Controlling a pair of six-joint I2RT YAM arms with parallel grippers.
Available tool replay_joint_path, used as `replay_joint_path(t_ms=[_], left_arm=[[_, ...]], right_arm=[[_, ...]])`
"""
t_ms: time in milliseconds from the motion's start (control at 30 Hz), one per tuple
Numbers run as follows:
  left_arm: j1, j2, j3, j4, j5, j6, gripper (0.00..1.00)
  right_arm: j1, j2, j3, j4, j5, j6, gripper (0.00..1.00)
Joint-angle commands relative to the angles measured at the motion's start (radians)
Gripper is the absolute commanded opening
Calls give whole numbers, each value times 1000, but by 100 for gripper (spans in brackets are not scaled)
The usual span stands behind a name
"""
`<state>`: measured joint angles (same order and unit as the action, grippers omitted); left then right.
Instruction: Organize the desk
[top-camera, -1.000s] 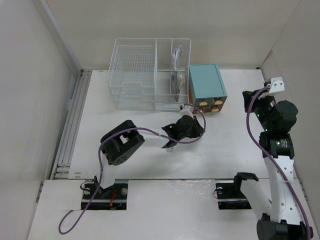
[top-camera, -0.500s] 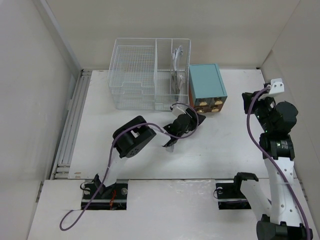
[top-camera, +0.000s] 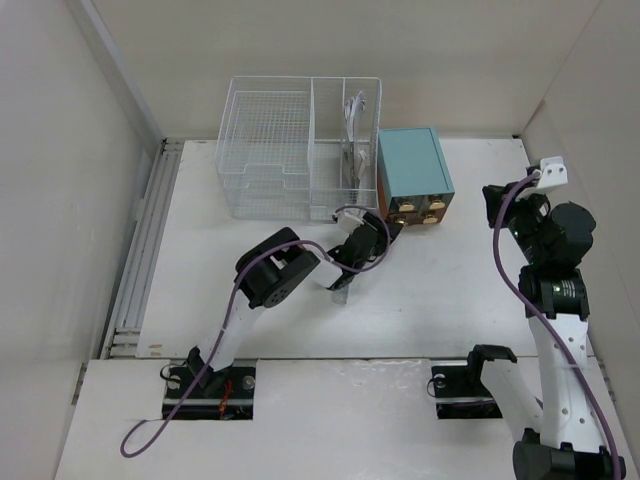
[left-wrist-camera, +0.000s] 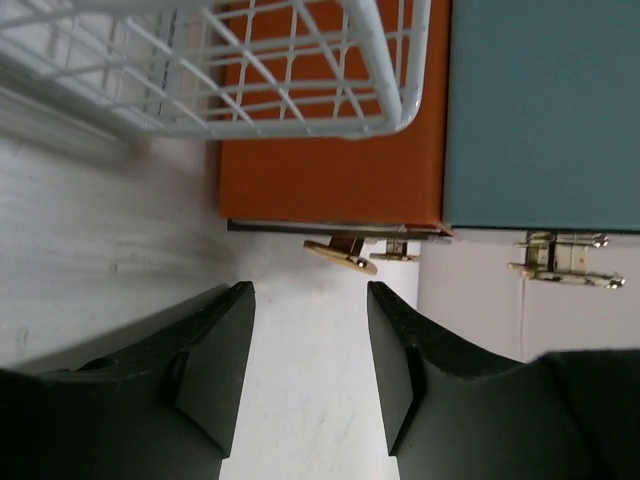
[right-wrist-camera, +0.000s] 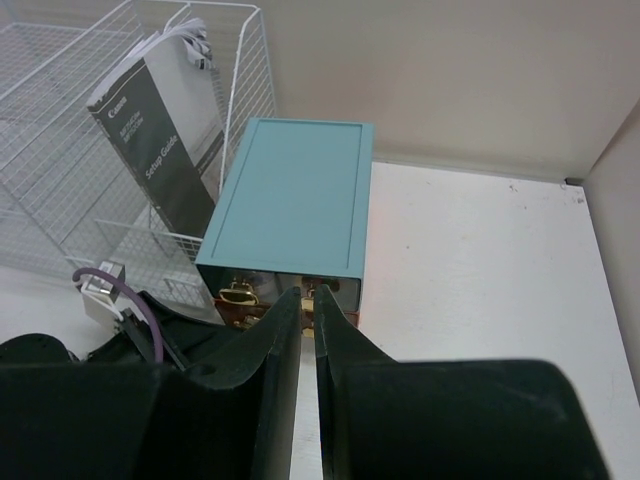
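Note:
The white desk (top-camera: 450, 290) carries a teal box (top-camera: 414, 172) with brown drawers and brass handles. My left gripper (top-camera: 380, 232) is open and empty, low over the desk just in front of the box's left drawers. In the left wrist view my left gripper (left-wrist-camera: 310, 300) points at a brass handle (left-wrist-camera: 342, 254) a short way ahead, under the box's orange-brown face (left-wrist-camera: 330, 150). My right gripper (top-camera: 497, 200) is shut and empty, raised at the right. In the right wrist view my right gripper (right-wrist-camera: 308, 295) faces the teal box (right-wrist-camera: 295, 190) from a distance.
A white wire-mesh basket (top-camera: 268, 150) stands at the back, touching the box's left side. Its right compartment holds a grey booklet (right-wrist-camera: 160, 130) and a white cable. White walls close in the desk at the left, back and right.
My left arm has reached forward and its gripper has moved closer to the box's left drawers. The right arm has barely moved.

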<state>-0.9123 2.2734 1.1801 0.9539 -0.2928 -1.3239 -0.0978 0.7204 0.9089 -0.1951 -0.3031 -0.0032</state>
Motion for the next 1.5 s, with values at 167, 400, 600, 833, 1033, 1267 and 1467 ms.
replay_joint_path(t_ms=[167,400,600,833,1033,1267,1467], left_arm=[[39,89,56,173,49,-38,46],[39,126,148,120,60,-47,46],[39,124,171,62,31,-47,37],[39,115,124,91,21,-75,15],[30,104,112,117,21,-75,14],[-29,86,69,152,32,-66,13],[-103,66,1,212,32,-77,13]], right_arm=[[-5,-3,21,13,-27,0,16],[-5,7,21,13,-27,0,16],[-5,7,21,13,-27,0,16],[-5,7,12,13,-27,0,16],[-5,7,12,13,-27,0,16],[-5,-3,12,13,-27,0,16],[-5,-3,12,13,-27,9,16]])
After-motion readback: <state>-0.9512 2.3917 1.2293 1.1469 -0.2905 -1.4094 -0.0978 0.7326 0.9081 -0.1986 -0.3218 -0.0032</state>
